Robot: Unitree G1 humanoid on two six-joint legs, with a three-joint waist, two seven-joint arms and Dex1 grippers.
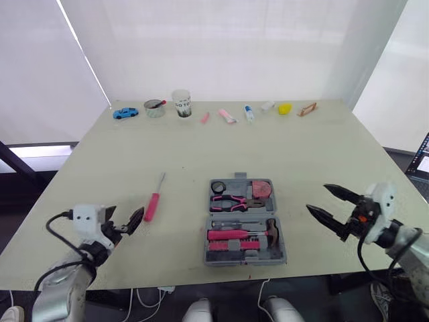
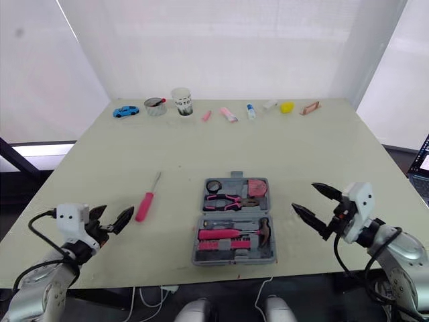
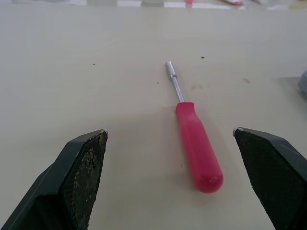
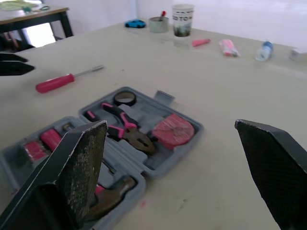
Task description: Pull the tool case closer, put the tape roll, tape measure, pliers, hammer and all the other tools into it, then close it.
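Two black-fingered tools are hanging low over the near edge of the pale green worktop (image 1: 301, 154), one on each side of the grey plastic tool case (image 1: 242, 214).

The left tool (image 2: 114, 215) is holding its fingers spread wide and gripping nothing. It is pointing at the red-handled screwdriver (image 1: 153, 202). The screwdriver is lying on the worktop just beyond the fingertips, left of the case and apart from it, with its metal shaft pointing away from the robot.

The right tool (image 1: 318, 198) is also standing spread and empty, near the case's right side without touching it.

The case is lying open and flat near the front edge, between the two arms. Sitting in its far half are a black tape roll (image 1: 218, 186), pink-handled pliers (image 1: 231, 200) and a round pink tape measure (image 1: 260, 188). Lying in its near half are a dark-headed hammer (image 1: 271, 230) and a pink bit set (image 1: 226, 235).

Several small things are standing in a row along the far edge, well apart from the case. Among them are a blue toy car (image 1: 125, 113), a metal tin (image 1: 155, 108) and a white paper cup (image 1: 181, 102).
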